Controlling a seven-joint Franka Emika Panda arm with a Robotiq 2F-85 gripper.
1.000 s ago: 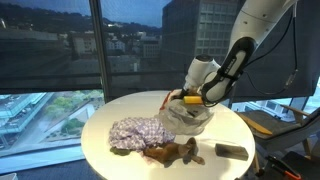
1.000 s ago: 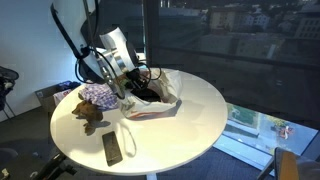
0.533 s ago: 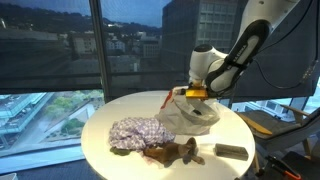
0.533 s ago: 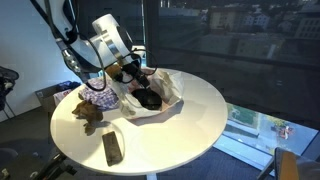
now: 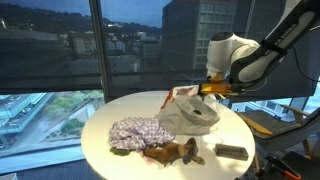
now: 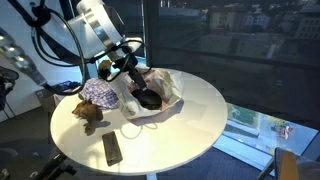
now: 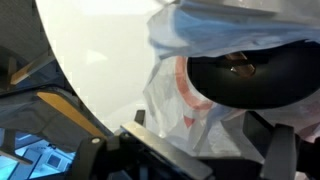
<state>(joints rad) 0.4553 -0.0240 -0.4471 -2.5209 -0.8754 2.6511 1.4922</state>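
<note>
Bare tabletop [image 6: 195, 115] beyond plastic bag [image 6: 166, 88]

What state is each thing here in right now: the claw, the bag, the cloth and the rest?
Claw: open, empty, above the bag.
White plastic bag: crumpled, mouth open.
Black object: inside the bag.
Patterned cloth: crumpled in a heap.
Brown soft toy: lying down.
Black block: lying flat.

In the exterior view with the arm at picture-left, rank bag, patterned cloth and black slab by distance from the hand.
1. White bag, under the hand.
2. Patterned cloth, beside the bag.
3. Black slab, alone toward the camera.
</note>
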